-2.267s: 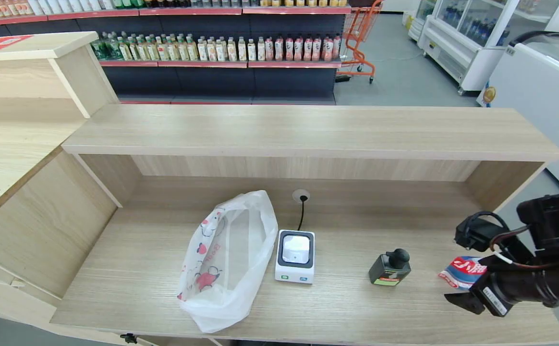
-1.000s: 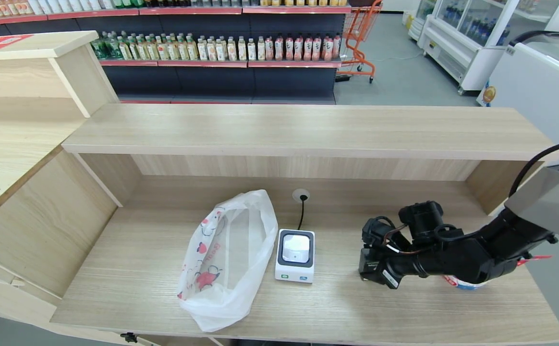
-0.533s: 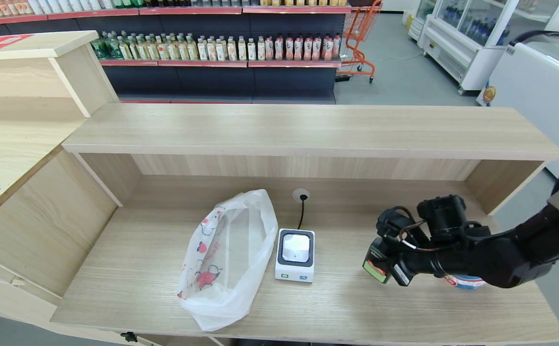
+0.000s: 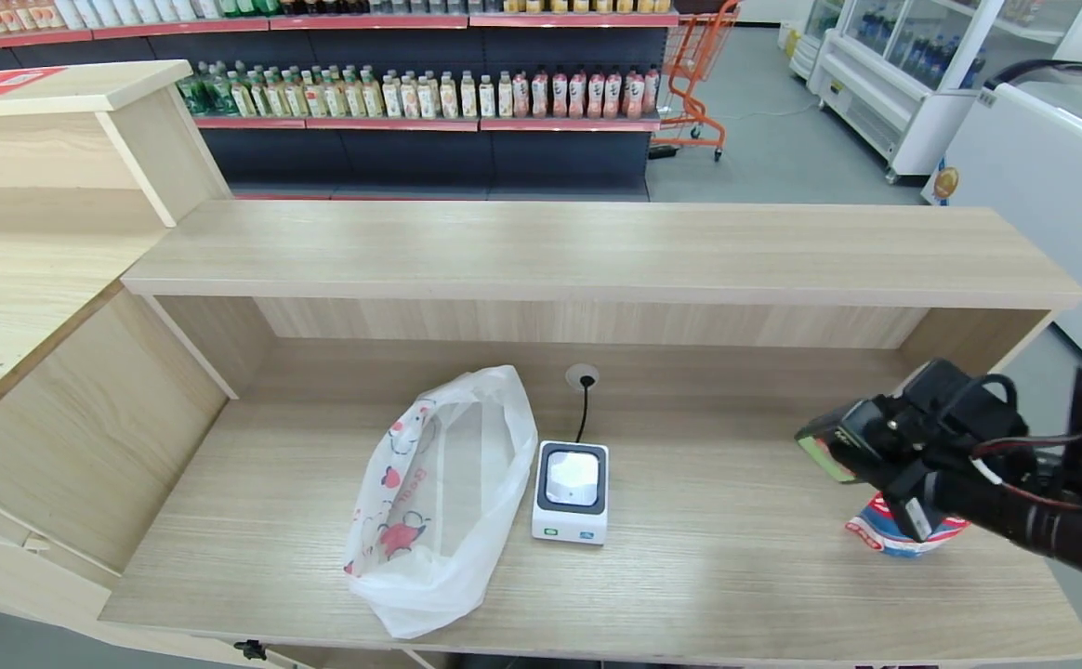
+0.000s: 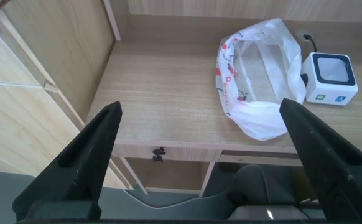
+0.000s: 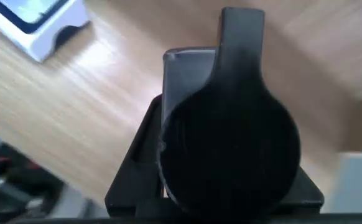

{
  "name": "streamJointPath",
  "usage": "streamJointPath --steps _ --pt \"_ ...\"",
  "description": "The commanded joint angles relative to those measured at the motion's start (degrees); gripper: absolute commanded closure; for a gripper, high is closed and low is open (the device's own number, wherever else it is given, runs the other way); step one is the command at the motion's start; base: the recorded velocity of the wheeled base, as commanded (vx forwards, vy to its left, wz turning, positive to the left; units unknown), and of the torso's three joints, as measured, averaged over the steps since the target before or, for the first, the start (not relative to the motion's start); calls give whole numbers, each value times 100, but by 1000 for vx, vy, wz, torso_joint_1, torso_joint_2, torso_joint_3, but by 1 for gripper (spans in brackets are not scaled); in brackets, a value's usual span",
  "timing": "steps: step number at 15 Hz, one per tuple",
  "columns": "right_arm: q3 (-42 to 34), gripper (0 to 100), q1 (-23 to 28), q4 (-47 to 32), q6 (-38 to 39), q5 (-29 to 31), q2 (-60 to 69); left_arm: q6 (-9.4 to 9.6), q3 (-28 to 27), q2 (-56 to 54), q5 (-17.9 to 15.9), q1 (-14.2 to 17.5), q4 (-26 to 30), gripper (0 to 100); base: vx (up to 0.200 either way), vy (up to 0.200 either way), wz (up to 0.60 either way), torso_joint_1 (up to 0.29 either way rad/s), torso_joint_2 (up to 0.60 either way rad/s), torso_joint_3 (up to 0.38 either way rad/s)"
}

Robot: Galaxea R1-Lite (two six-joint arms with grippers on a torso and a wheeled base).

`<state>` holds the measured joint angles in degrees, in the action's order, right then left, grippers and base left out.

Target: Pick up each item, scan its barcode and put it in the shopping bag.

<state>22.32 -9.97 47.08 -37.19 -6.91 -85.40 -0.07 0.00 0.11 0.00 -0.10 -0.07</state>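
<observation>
My right end effector grips the dark bottle, held in the air over the right end of the table, above a packet that lies near that edge. A wide stretch of wood separates the bottle from the scanner. The bag lies just beside the scanner, on its left. My left end effector is spread wide and holds nothing, out in front of the table's front edge.

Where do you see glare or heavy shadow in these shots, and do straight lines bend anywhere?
Head view: pale sheen on the counter right of the scanner; store shelf lines bow slightly. Right wrist view: the held bottle is a dark, unlit mass.
</observation>
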Motion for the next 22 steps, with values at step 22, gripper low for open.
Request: streamJointPath --steps 22 --pt "967 100 -1218 -2344 -12347 -5356 -838 -1 0 -2 0 1 -1 0 0 0 0 0 0 0"
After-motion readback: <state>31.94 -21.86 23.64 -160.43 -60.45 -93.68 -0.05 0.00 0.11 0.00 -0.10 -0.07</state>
